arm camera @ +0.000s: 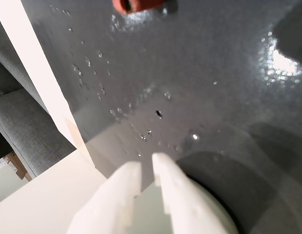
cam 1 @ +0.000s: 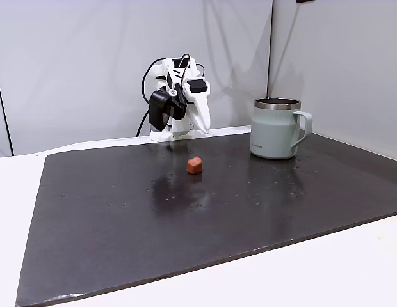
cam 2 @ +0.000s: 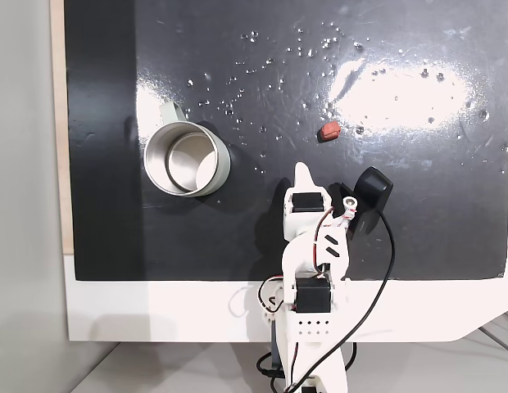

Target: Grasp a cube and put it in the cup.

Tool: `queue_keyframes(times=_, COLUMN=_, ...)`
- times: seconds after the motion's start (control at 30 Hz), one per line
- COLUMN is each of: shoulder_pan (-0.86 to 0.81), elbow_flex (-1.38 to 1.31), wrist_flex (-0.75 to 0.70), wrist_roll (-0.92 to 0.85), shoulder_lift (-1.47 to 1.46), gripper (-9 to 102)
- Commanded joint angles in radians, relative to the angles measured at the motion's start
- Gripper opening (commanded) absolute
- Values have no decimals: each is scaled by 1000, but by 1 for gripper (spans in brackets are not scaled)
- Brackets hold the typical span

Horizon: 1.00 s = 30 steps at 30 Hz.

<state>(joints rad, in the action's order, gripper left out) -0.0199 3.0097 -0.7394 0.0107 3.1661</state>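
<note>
The small red-orange cube [cam 1: 194,165] lies alone on the dark mat, in front of the arm; in another fixed view the cube [cam 2: 328,130] is just ahead and right of the fingertips. At the top edge of the wrist view the cube [arm camera: 136,5] is partly cut off. The pale grey-green cup [cam 1: 275,128] stands upright to the right, handle outward, and from above the cup [cam 2: 224,164] is empty. My gripper [arm camera: 146,163] is shut with nothing in it, its white fingers nearly touching. The gripper [cam 1: 202,130] hangs above the mat's back edge, apart from both cube and cup.
The black mat [cam 1: 186,217] covers most of the white table [cam 1: 352,275] and carries small shiny specks. The arm's base [cam 2: 311,315] sits at the mat's edge with black cables. A pale wall [cam 1: 89,64] stands close behind.
</note>
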Motion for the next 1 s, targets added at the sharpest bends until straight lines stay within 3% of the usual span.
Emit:
queue_keyframes(times=0.0, shoulder_pan=29, elbow_flex=-5, wrist_flex=-3, wrist_roll=-11, shoulder_lift=12, gripper=0)
queue_keyframes(times=0.53, shoulder_pan=20, elbow_flex=-26, wrist_flex=-20, wrist_roll=-8, shoulder_lift=12, gripper=0)
queue_keyframes(times=0.97, shoulder_pan=-2, elbow_flex=-494, wrist_flex=-239, wrist_roll=-109, shoulder_lift=-149, gripper=0)
